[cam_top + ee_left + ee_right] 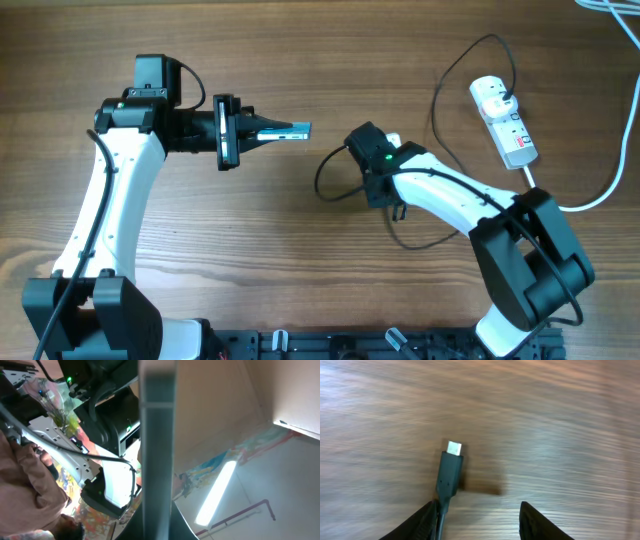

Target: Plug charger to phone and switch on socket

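Note:
My left gripper is shut on the phone and holds it on edge above the table, its free end pointing right. In the left wrist view the phone is a grey edge-on slab between my jaws. The charger's black cable runs from the socket and loops under my right gripper. In the right wrist view the light-tipped connector lies against my left finger. The right jaws are half open, not closed on it. The phone's screen is hidden.
The socket's thick white cord runs off to the right edge. A white plug sits in the socket. Slack black cable lies beside the right arm. The wooden table lies under both arms.

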Robot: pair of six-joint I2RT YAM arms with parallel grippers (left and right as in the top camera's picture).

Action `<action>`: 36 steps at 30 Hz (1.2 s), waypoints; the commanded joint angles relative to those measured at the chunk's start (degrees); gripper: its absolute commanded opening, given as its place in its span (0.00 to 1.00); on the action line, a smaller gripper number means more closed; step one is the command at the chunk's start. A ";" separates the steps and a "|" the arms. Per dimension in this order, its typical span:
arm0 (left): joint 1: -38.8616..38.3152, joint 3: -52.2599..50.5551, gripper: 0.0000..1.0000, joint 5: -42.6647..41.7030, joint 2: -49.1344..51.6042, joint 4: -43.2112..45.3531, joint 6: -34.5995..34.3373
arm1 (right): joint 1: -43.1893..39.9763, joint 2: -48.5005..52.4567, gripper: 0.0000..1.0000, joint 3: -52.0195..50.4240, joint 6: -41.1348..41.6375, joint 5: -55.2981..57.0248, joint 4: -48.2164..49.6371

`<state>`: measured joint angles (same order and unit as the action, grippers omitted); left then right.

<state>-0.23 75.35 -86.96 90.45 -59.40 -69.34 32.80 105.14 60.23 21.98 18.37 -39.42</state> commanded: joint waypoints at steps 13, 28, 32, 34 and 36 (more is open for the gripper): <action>-0.04 0.31 0.04 -2.12 -1.49 0.00 -0.57 | -5.68 2.27 0.42 -6.86 5.42 -12.04 6.91; -0.02 0.31 0.04 -2.14 -1.49 -0.02 -0.61 | -11.06 2.27 0.22 -8.24 5.01 -18.23 7.50; -0.02 0.31 0.04 -2.14 -1.49 -0.02 -0.61 | -11.06 2.27 0.16 -8.24 5.05 -20.00 6.93; -0.02 0.31 0.04 -2.14 -1.49 -0.02 -0.59 | -11.06 2.27 0.20 -9.01 5.05 -21.03 7.04; -0.02 0.31 0.04 -2.14 -1.49 -0.02 -0.59 | -11.08 2.27 0.20 -10.43 5.16 -21.49 7.80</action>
<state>-0.23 75.35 -86.91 90.43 -59.37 -69.36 21.30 102.80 55.51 26.79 3.18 -29.95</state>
